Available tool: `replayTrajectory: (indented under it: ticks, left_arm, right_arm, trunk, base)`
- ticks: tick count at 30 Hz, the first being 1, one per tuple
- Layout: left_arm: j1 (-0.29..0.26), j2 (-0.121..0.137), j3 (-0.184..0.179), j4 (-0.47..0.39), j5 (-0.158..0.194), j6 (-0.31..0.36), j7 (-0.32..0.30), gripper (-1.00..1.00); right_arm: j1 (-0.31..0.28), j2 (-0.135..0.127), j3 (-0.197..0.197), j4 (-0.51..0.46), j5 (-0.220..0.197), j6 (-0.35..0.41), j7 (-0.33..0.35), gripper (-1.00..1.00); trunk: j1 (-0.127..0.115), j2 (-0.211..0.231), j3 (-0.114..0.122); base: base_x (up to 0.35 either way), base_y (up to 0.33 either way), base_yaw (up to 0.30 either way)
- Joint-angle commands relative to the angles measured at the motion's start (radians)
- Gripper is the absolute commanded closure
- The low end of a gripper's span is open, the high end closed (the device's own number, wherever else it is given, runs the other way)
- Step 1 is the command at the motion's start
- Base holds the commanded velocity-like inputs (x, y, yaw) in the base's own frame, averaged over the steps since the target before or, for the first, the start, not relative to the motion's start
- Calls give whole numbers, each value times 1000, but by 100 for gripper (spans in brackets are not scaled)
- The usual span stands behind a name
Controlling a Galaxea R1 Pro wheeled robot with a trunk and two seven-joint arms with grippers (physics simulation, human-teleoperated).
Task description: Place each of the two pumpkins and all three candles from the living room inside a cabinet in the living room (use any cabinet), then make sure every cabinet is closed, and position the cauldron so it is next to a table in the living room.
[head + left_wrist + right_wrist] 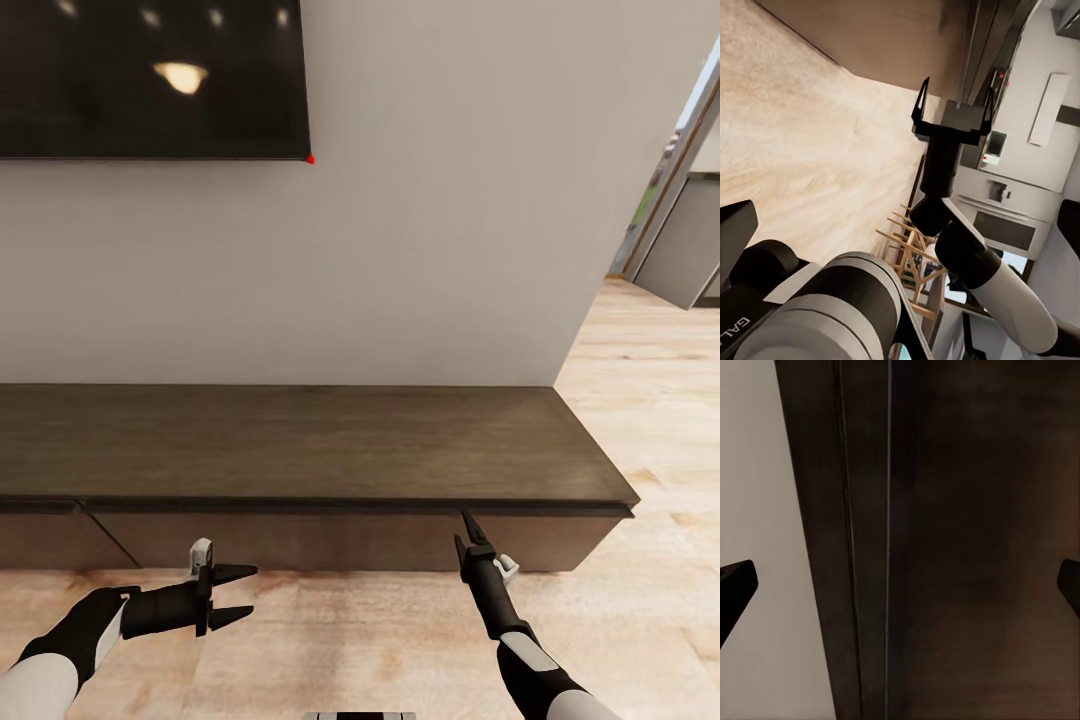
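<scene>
The long, low dark-brown cabinet [300, 440] runs along the wall in the head view, its flat fronts looking shut. My right gripper [464, 530] points up at the cabinet front just under the lip of its top. It is open and holds nothing. The left wrist view shows the right gripper [955, 101] with its two fingers spread before the cabinet [885, 37]. In the right wrist view the dark cabinet [975, 540] is very close between the fingertips [735, 577]. My left gripper [245, 592] hovers over the floor, open and empty. The pumpkins, candles, cauldron and table are out of view.
A black TV [150, 75] hangs on the pale wall [450, 200] above the cabinet. Light wooden floor [350, 640] lies in front of it. The cabinet's right end meets the wall's corner, beyond which a passage with grey units [685, 240] opens.
</scene>
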Motion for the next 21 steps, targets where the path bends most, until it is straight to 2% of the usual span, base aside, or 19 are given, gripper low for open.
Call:
replayTrajectory:
  ticks: [1,21]
  left_arm:
    - [0,0,0,0,0,0,0,-100]
    - [0,-1,-1,0,0,0,0,-100]
  right_arm:
    - [0,0,0,0,0,0,0,-100]
    - [0,1,1,0,0,0,0,-100]
  trunk:
    - [0,0,0]
    - [0,0,0]
  base:
    - [8,0,0]
    - [31,0,0]
